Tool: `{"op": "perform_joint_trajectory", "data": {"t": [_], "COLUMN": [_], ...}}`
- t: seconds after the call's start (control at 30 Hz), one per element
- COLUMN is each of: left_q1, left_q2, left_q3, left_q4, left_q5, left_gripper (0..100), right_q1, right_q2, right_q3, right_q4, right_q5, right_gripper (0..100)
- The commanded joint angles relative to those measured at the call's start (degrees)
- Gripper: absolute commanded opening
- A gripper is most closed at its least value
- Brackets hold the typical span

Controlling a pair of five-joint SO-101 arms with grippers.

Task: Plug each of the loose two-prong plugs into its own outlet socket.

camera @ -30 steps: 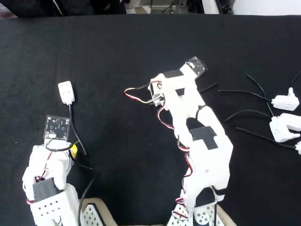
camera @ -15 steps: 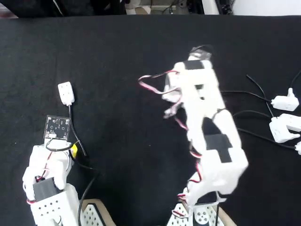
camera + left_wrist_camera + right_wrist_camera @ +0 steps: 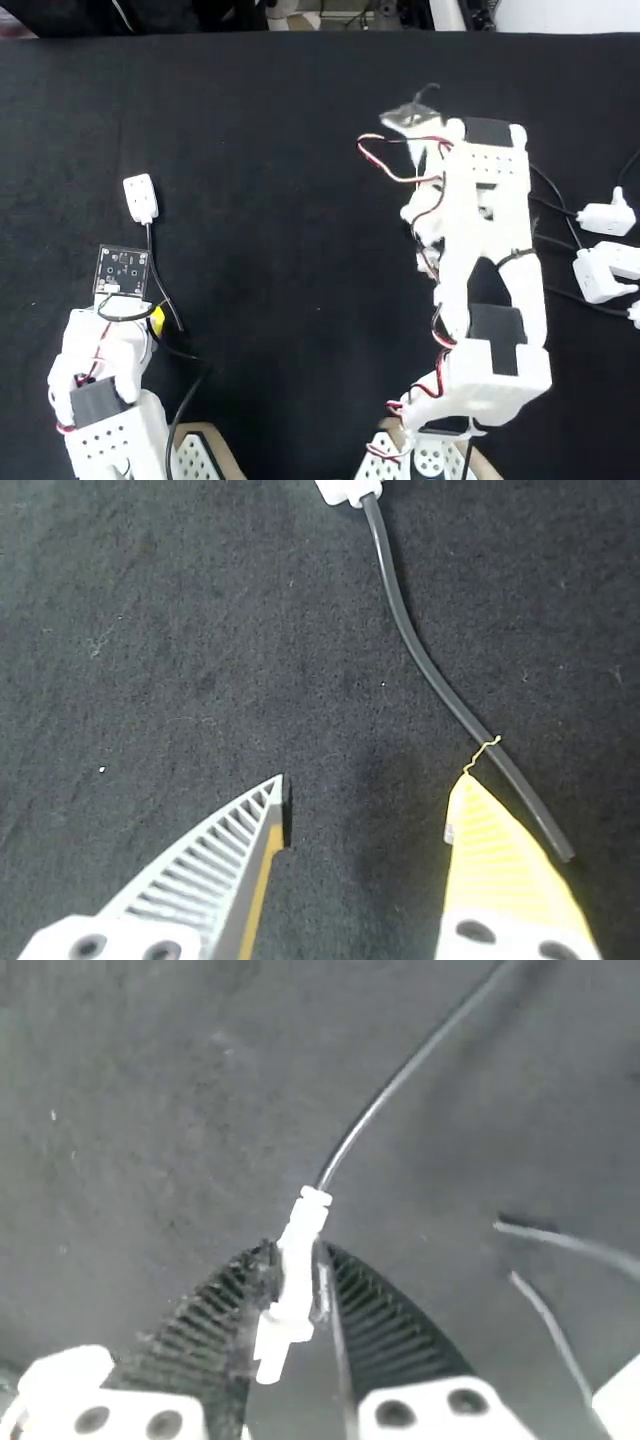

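Note:
My right gripper (image 3: 295, 1255) is shut on a small white two-prong plug (image 3: 290, 1300), whose thin black cable (image 3: 400, 1080) trails away over the black cloth. In the high view the right gripper (image 3: 412, 115) is held out over the table, right of centre. My left gripper (image 3: 372, 785) is open above bare cloth, with a black cable (image 3: 420, 650) running beside its yellow finger (image 3: 495, 840) to a white connector (image 3: 345, 490). From above, that connector (image 3: 140, 197) lies at the left, just beyond the folded left arm (image 3: 100, 380).
At the right edge lie white outlet pieces (image 3: 605, 217) (image 3: 605, 270) with several black cables (image 3: 545, 185) fanning toward the right arm. A black cloth (image 3: 250, 120) covers the table. The arm bases stand at the near edge.
The right arm has swung to the right across the table, carrying its gripper a little closer to the near edge. The left arm has not moved.

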Motion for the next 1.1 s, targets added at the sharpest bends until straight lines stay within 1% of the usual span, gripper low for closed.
{"op": "perform_joint_trajectory", "data": {"t": [0.0, 0.1, 0.2, 0.37, 0.47, 0.6, 0.67, 0.77, 0.83, 0.93, 1.0, 1.07], "left_q1": [0.0, 0.0, 0.0, 0.0, 0.0, 0.0, 0.0, 0.0, 0.0, 0.0, 0.0, 0.0], "left_q2": [-0.5, -0.5, -0.5, -0.5, -0.5, -0.5, -0.5, -0.5, -0.5, -0.5, -0.5, -0.5], "left_q3": [0.7, 0.7, 0.7, 0.7, 0.7, 0.7, 0.7, 0.7, 0.7, 0.7, 0.7, 0.7], "left_q4": [0.1, 0.1, 0.1, 0.1, 0.1, 0.1, 0.1, 0.1, 0.1, 0.1, 0.1, 0.1], "left_q5": [-0.5, -0.5, -0.5, -0.5, -0.5, -0.5, -0.5, -0.5, -0.5, -0.5, -0.5, -0.5], "left_gripper": [26, 26, 26, 26, 26, 26, 26, 26, 26, 26, 26, 26], "right_q1": [-4.5, -8.3, -10.5, -11.9, -10.7, -7.1, -5.8, -4.7, -4.2, -3.2, -1.4, -0.3], "right_q2": [3.9, 9.3, 14.1, 18.6, 18.0, 11.8, 7.6, 4.4, 4.3, 5.7, 6.5, 7.5], "right_q3": [-2.2, -2.1, -2.1, -1.9, -3.6, -9.5, -9.7, -6.0, -2.5, 2.6, 5.5, 8.1], "right_q4": [0.2, -3.7, -6.5, -3.3, 1.5, 7.7, 7.6, 7.5, 7.2, 2.2, -4.0, -8.8], "right_q5": [3.0, 2.8, 2.6, 2.5, 0.0, -1.8, -5.8, -12.2, -12.7, -13.8, -17.8, -19.6], "right_gripper": [3.8, 3.9, 3.9, 4.0, 4.6, 15.5, 19.5, 15.7, 12.4, 13.0, 18.1, 23.3]}}
